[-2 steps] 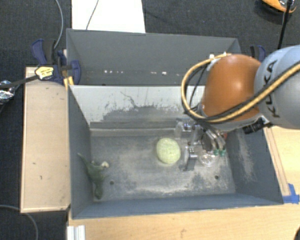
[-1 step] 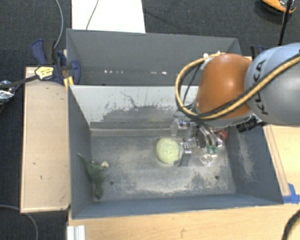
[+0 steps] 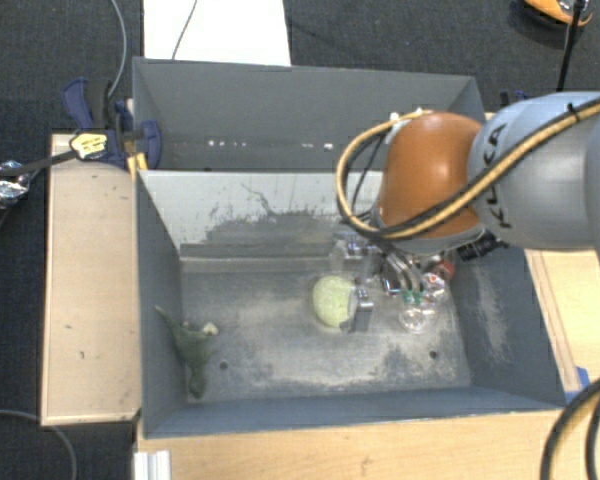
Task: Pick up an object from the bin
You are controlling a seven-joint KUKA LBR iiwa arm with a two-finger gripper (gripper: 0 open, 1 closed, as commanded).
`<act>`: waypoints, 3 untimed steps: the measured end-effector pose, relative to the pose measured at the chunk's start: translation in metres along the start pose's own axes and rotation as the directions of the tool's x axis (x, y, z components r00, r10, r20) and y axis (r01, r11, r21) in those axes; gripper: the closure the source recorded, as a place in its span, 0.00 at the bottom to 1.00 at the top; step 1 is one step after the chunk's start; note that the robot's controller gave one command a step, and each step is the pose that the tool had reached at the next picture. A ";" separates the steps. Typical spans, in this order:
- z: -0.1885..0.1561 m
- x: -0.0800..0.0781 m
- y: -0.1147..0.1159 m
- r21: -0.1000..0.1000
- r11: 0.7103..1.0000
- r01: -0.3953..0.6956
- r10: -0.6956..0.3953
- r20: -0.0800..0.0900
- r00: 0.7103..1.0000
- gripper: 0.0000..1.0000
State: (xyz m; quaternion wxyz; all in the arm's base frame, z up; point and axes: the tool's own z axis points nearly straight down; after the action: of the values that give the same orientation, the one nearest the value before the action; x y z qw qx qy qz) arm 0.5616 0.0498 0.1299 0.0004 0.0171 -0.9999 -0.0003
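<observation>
A pale green, rounded ball-like thing (image 3: 331,301) lies near the middle of the bin floor. My gripper (image 3: 360,311) is down at the floor right beside it, one finger touching or very close to its right side. A small clear plastic piece with red and green bits (image 3: 420,298) lies just right of the gripper, partly under the wrist. A dark green toy figure (image 3: 192,346) lies in the bin's front left corner, far from the gripper.
The arm with its orange cover and looped cables hangs over the right half of the bin and hides part of the floor there. The bin's sloping walls rise on all sides.
</observation>
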 end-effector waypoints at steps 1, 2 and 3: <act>0.013 -0.005 -0.004 0.001 0.977 0.214 -0.214 0.005 0.977 0.00; 0.055 -0.032 -0.011 -0.001 0.980 0.201 -0.201 0.004 0.980 1.00; 0.055 -0.032 -0.011 -0.001 0.980 0.201 -0.201 0.004 0.980 1.00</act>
State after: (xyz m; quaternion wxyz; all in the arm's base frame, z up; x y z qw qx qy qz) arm 0.5939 0.0400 0.0750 -0.0015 0.1180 -0.9930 -0.0010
